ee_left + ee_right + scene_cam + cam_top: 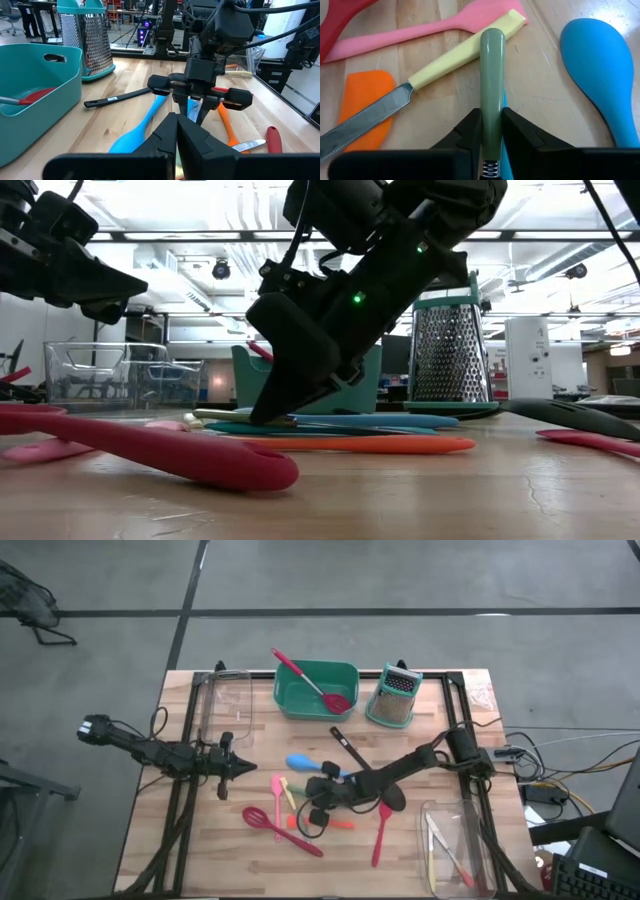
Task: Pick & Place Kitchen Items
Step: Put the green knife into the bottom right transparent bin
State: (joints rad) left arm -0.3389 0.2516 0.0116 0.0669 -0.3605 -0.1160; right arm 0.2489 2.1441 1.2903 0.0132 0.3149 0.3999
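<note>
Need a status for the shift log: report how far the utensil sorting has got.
Done: a red spoon lies in the teal tub. In hand: the right gripper has its fingers around an olive-green handle; the left gripper hovers shut. Left: the blue spoon, pink spatula and others are loose on the table.

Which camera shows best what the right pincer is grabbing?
The right wrist view: its fingers flank an olive-green handle. From above and in the low view, the right pincer hides it; the left wrist view doesn't show it clearly.

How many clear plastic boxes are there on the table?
2. One clear box stands left of the teal tub; the other clear box sits near the table's right edge. None seems hidden.
</note>
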